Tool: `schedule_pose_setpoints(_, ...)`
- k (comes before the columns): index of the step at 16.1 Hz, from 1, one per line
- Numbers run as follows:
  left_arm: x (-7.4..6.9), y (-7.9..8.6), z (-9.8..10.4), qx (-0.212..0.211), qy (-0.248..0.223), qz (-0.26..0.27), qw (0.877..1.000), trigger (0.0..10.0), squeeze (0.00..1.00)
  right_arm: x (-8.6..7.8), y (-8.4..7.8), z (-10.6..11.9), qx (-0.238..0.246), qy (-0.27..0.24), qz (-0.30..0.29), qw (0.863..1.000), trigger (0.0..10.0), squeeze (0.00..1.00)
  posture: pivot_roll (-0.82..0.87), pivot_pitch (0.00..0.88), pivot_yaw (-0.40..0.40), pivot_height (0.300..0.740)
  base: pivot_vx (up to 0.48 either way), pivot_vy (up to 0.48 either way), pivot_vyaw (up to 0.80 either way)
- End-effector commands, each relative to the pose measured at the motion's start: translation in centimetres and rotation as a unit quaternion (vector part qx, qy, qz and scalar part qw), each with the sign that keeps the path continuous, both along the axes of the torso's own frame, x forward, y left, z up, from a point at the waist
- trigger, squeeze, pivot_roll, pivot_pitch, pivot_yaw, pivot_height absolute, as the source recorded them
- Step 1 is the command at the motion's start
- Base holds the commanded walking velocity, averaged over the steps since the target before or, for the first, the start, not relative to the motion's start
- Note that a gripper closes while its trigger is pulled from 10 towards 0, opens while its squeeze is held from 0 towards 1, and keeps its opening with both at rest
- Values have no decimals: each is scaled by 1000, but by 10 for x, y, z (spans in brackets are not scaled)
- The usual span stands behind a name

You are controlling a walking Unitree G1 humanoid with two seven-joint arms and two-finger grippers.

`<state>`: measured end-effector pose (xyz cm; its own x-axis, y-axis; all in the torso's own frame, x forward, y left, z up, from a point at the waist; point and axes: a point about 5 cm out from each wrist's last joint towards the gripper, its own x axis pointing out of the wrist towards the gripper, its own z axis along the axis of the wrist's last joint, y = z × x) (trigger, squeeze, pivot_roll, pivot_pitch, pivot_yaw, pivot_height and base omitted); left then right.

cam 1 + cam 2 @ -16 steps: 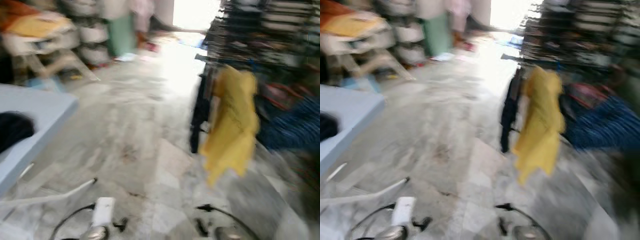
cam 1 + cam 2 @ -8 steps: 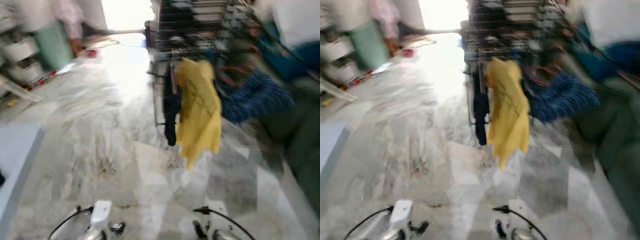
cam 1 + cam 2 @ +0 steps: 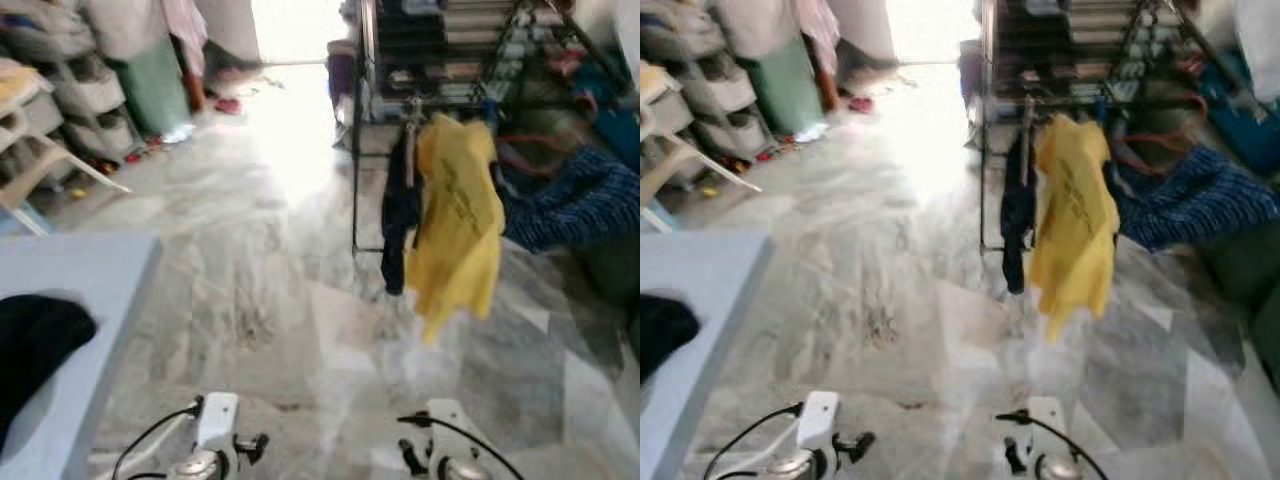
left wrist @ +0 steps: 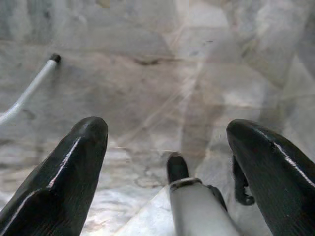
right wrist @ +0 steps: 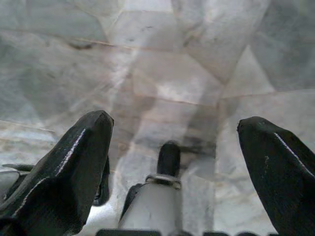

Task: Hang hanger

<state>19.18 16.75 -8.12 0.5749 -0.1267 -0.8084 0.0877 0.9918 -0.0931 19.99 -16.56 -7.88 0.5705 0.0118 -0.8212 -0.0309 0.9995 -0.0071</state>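
While both arms hang idle | yellow garment [image 3: 455, 225] on rack [image 3: 372, 110]

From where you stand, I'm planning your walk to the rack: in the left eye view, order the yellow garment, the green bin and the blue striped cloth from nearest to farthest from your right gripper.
Measured from the right gripper, low at the view's bottom edge:
1. Yellow garment, hanging on the rack ahead, slightly right.
2. Blue striped cloth, farther right, draped behind the garment.
3. Green bin, far across the floor on the left.
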Motion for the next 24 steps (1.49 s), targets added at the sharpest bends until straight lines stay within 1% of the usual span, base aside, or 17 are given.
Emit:
schedule_pose_setpoints(1, -5, 4, -2, 7, 10, -4, 1000, 10000, 0, -3, 4, -2, 4, 4, 1, 1000, 10000, 0, -115, 0, 69, 740, 0, 0, 0)
schedule_pose_setpoints(4, -7, 1, -4, 5, 14, -7, 1000, 10000, 0, -4, 4, -2, 3, 5, 3, 1000, 10000, 0, -118, 0, 71, 740, 0, 0, 0)
schedule_pose_setpoints(6, -8, -5, -4, 1, 14, -12, 1000, 10000, 0, -5, 4, -3, 3, 7, 5, 1000, 10000, 0, -119, 0, 70, 740, 0, 0, -525)
schedule_pose_setpoints(12, -12, -27, -7, -2, 22, -22, 1000, 10000, 0, -6, 4, -3, 0, 8, 9, 1000, 10000, 0, -119, 0, 70, 740, 0, 0, -800)
schedule_pose_setpoints(14, -16, -34, -9, -7, 24, -25, 999, 10000, 0, -6, 4, -3, 0, 8, 11, 1000, 10000, 0, -120, 0, 70, 740, 0, 0, -800)
schedule_pose_setpoints(16, -23, -37, -12, -9, 28, -29, 999, 10000, 0, -6, 4, -3, -1, 9, 12, 1000, 10000, 0, -122, 0, 70, 740, 0, 0, -709)
schedule_pose_setpoints(17, -27, -35, -14, -8, 31, -30, 999, 10000, 0, -7, 4, -4, -2, 9, 12, 1000, 10000, 0, -123, 0, 70, 740, 266, 0, -663)
schedule_pose_setpoints(20, -36, -10, -16, 0, 35, -23, 999, 10000, 0, -8, 4, -4, -2, 11, 13, 1000, 10000, 0, -123, 0, 70, 740, 277, 0, -658)
schedule_pose_setpoints(21, -38, -6, -16, 1, 36, -22, 999, 10000, 0, -8, 4, -4, -2, 11, 14, 1000, 10000, 0, -123, 0, 70, 740, 274, 0, -688)
schedule_pose_setpoints(23, -42, 18, -15, 10, 38, -15, 999, 10000, 0, -8, 3, -4, -3, 12, 15, 1000, 10000, 0, -123, 0, 69, 740, 261, 0, -684)
schedule_pose_setpoints(24, -43, 25, -15, 12, 38, -13, 999, 10000, 0, -8, 3, -4, -3, 12, 15, 1000, 10000, 0, -123, 0, 69, 740, 255, 0, -681)
